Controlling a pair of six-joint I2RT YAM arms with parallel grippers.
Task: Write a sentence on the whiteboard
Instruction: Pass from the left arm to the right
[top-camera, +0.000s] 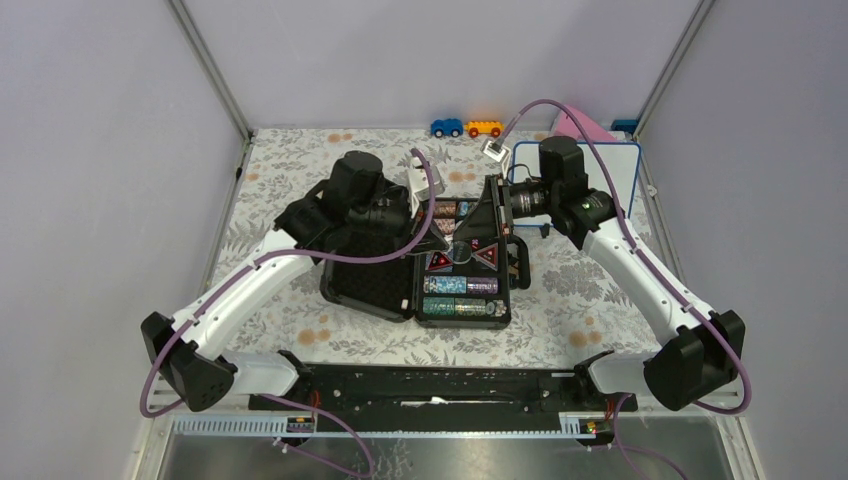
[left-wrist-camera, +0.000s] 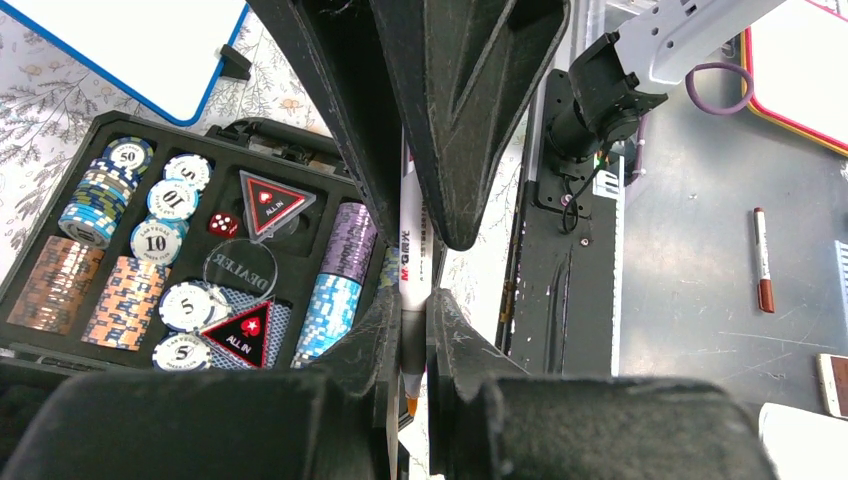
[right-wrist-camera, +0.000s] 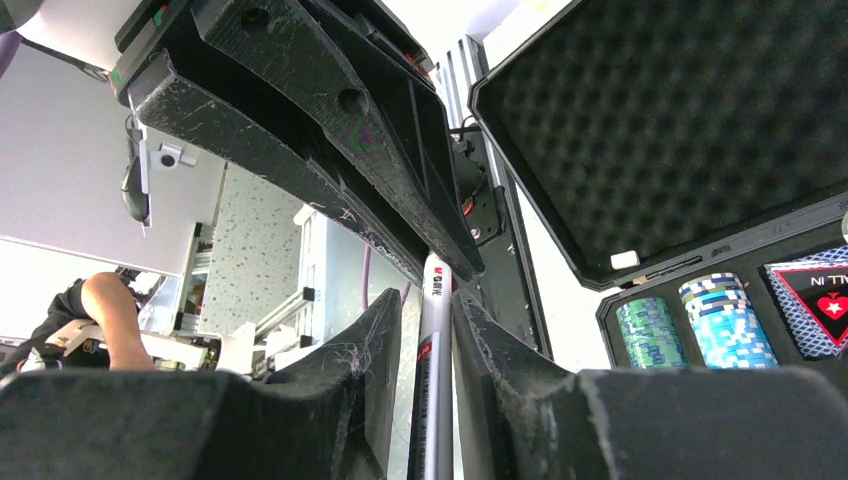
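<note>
Barely started, I'd say. The left fingers (left-wrist-camera: 375, 340) and right fingers (right-wrist-camera: 380, 340) both pinch the same marker (left-wrist-camera: 413, 250) over the poker chip case (top-camera: 365, 285). The whiteboard (top-camera: 625, 165) sits at the tabletop's (top-camera: 300, 160) back right, blank where it shows. All the writing's left.

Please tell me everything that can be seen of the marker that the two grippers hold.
The marker is a slim white pen, seemingly plastic, with dark M&G lettering on the barrel and, in the right wrist view, a red band. One end shows orange. It hangs over the open poker chip case, touching only the grippers: the left gripper has its jaws shut near the orange end, the right gripper on the other part. Whether a cap is on cannot be told.
</note>
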